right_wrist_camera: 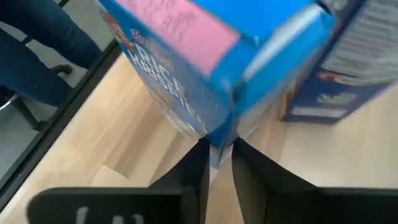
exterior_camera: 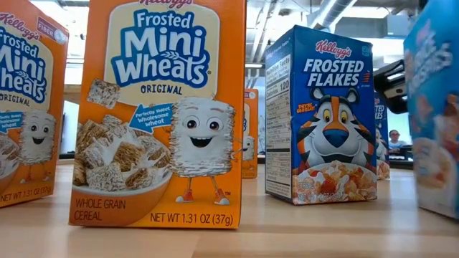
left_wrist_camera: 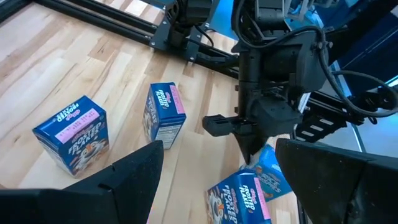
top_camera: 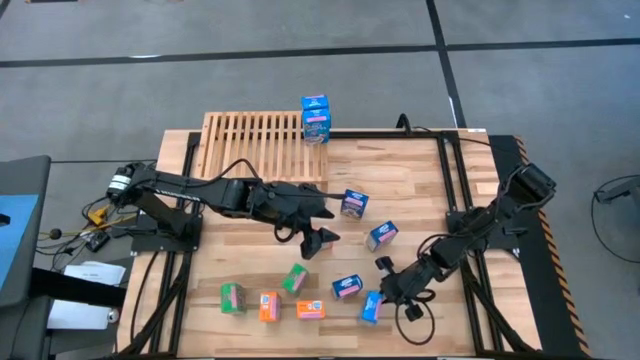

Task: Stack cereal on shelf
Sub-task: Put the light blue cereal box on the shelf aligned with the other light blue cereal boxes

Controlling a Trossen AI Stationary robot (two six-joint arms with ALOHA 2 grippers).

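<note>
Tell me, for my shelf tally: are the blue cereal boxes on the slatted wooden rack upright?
Upright: the blue cardboard cereal boxes stand on end at the light-wood slatted rack's corner.

Rice Krispies box (right_wrist_camera: 205, 68) cut off by frame, orange box (exterior_camera: 25, 107) cropped at edge

Grey floor (top_camera: 300, 40) w/ dark seams, ceiling pipes (exterior_camera: 337, 11), bright windows (exterior_camera: 75, 43)

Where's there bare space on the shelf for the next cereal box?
The shelf is bare from its left edge across to the two blue boxes standing at its right end. The table's front strip is crowded: green, orange and blue boxes lie there.
</note>
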